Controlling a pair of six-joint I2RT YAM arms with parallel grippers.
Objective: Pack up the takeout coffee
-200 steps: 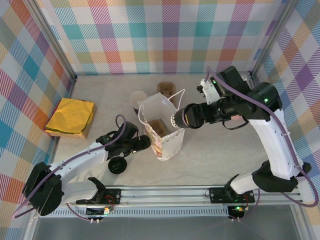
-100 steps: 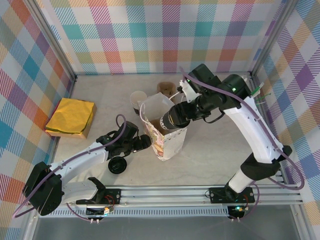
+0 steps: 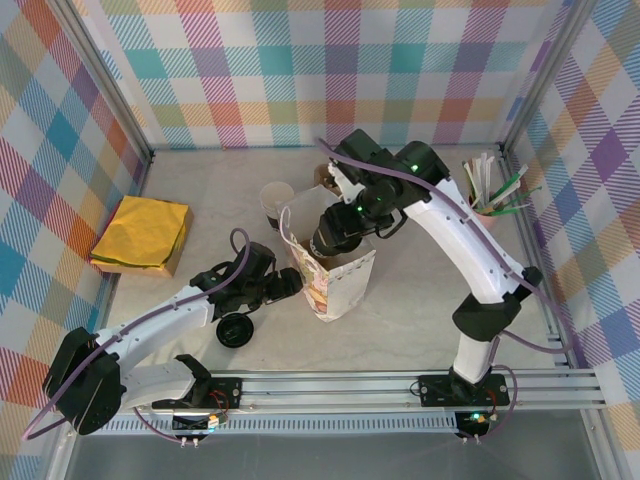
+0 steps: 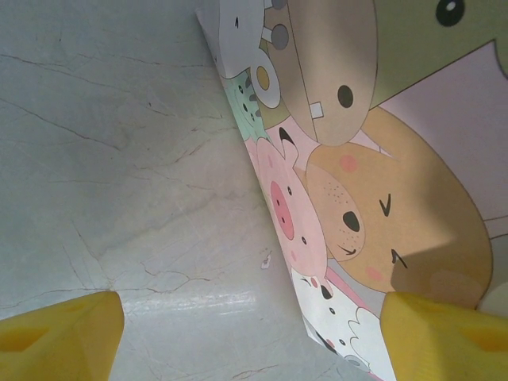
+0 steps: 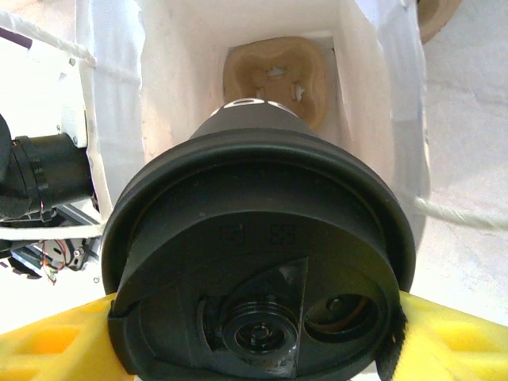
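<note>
The takeout coffee [image 5: 254,230] hangs lid-up in my right gripper [image 5: 258,337], whose yellow fingers [image 5: 55,341] are shut on its sides. It is held just above the open mouth of the white paper bag [image 5: 159,71]. A brown pulp cup tray [image 5: 276,75] lies at the bottom of that bag. From above, the right gripper [image 3: 333,238] is over the bag [image 3: 345,285]. My left gripper [image 3: 285,285] stands open at the bag's left side, and the cartoon-printed bag wall [image 4: 357,159] runs past its right fingertip [image 4: 444,333].
A loose black lid [image 3: 235,330] lies by the left arm. An open white cup [image 3: 277,197] and a brown tray [image 3: 330,178] stand behind the bag. A yellow cloth [image 3: 142,235] is at the far left and a holder of sticks [image 3: 490,185] at the right.
The right arm has swung left with the coffee, from beside the bag's right wall to above its open mouth. The left arm has stayed still.
</note>
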